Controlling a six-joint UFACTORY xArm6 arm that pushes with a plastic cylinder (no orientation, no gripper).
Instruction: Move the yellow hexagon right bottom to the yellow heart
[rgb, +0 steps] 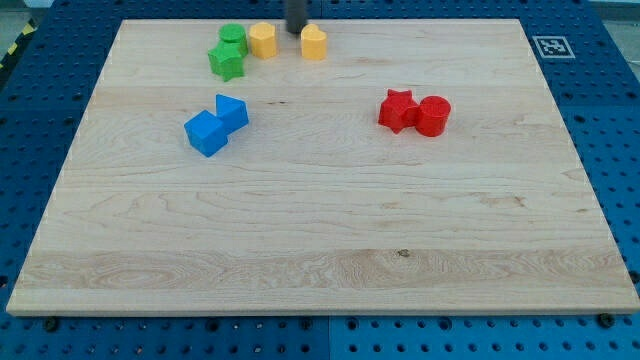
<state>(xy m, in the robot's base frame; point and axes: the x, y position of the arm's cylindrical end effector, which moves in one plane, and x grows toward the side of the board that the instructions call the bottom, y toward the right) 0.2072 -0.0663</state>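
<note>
- My tip (297, 31) sits at the view's top, between the yellow hexagon (262, 40) and the yellow heart (314, 43); no pincer shows.
- The hexagon is near 2 green blocks (229, 52) on the worktop (320, 230).
- 2 blue blocks (215, 124) and 2 red blocks (414, 112) lie apart.

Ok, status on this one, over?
My tip at top edge, between yellow hexagon and yellow heart, touching neither. Hexagon left of heart. Nothing in the way.
</note>
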